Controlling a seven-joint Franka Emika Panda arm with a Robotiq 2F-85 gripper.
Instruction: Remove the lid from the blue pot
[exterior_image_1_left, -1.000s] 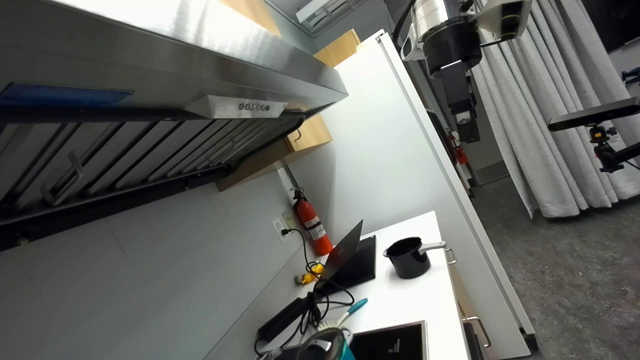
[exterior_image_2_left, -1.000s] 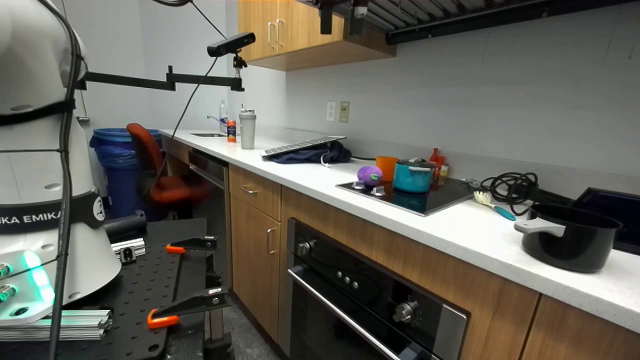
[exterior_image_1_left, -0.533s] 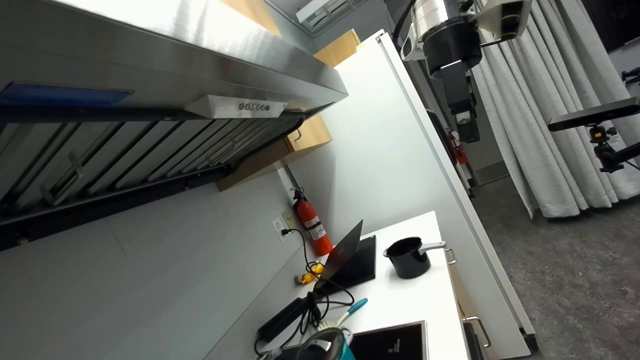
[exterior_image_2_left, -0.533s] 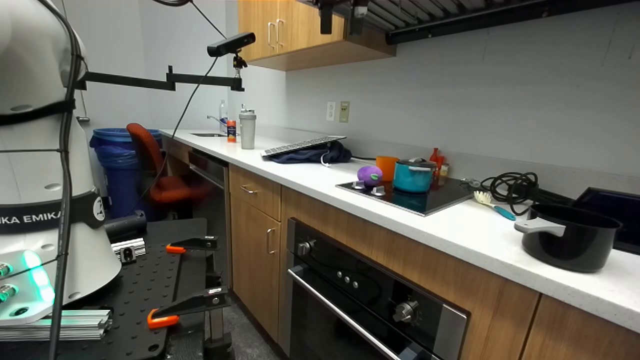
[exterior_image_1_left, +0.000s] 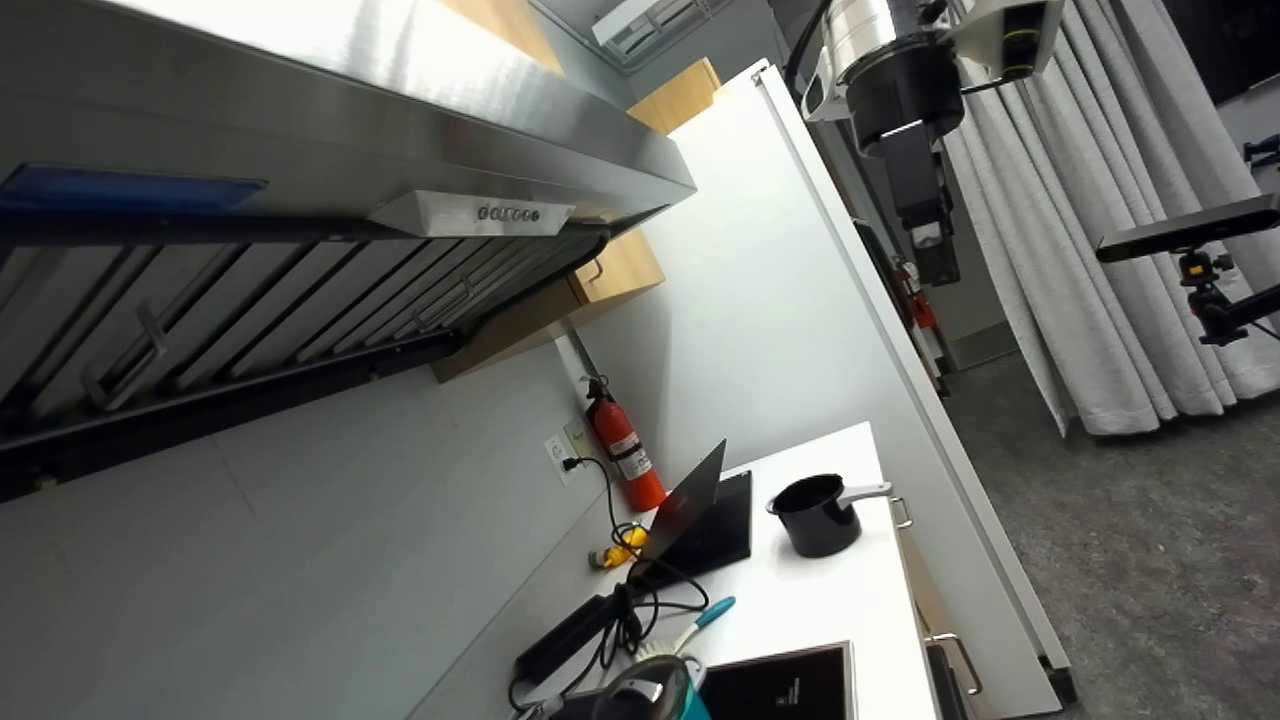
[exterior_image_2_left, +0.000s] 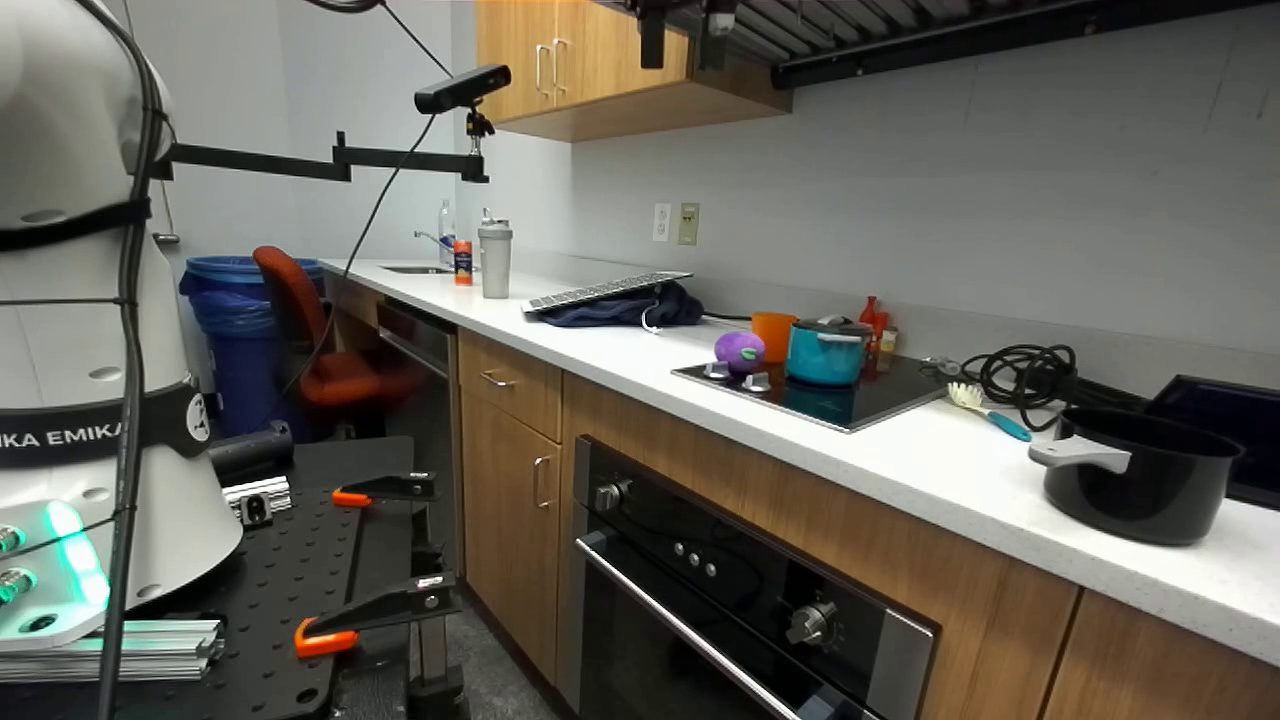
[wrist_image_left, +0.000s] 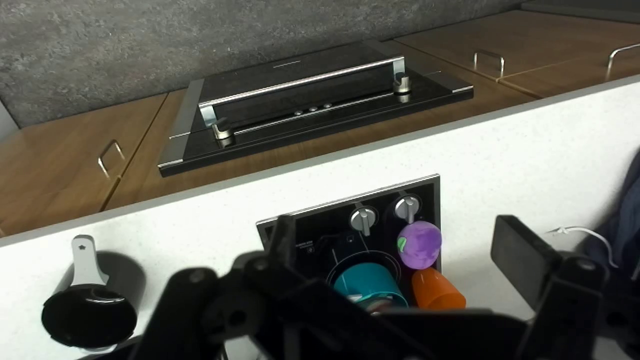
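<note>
The blue pot (exterior_image_2_left: 824, 356) stands upright on the black cooktop (exterior_image_2_left: 900, 390), with its dark glass lid (exterior_image_2_left: 833, 325) on top. In an exterior view the pot (exterior_image_1_left: 694, 706) and lid (exterior_image_1_left: 640, 692) are cut off by the bottom edge. In the wrist view the pot (wrist_image_left: 366, 280) shows between the fingers, and its lid (wrist_image_left: 376, 303) is mostly hidden by the gripper body. My gripper (wrist_image_left: 400, 245) is open and empty, its fingers wide apart. It hangs high above the counter, well clear of the pot, and shows in both exterior views (exterior_image_1_left: 932, 255) (exterior_image_2_left: 684, 45).
A purple ball-like toy (wrist_image_left: 420, 245) and an orange cup (wrist_image_left: 437, 290) sit close beside the pot. A black saucepan (exterior_image_2_left: 1140, 475), a teal-handled brush (exterior_image_2_left: 990, 412) and coiled cables (exterior_image_2_left: 1025, 372) lie along the counter. The range hood (exterior_image_1_left: 400, 120) overhangs the cooktop.
</note>
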